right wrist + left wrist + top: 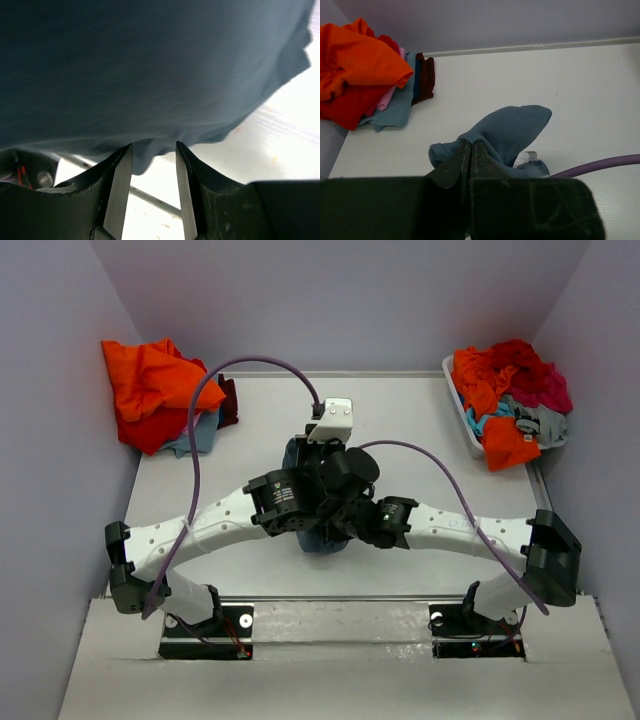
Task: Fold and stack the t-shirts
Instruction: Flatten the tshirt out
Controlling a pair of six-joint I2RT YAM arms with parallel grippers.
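Observation:
A slate-blue t-shirt (318, 538) hangs from my left gripper over the middle of the table, mostly hidden under both wrists in the top view. In the left wrist view my left gripper (471, 144) is shut on a raised fold of this t-shirt (512, 129), which is held up high above the table. My right gripper (152, 147) is open right under the same blue cloth (150, 75). A small lobe of the cloth hangs between its fingertips (120, 170), and the pads stand apart from it.
A loose pile of t-shirts (150, 390), orange, red, light blue and dark maroon, lies at the back left corner and also shows in the left wrist view (360, 75). A white bin (462, 418) at the back right holds more t-shirts. Purple cables (195, 490) arch over both arms.

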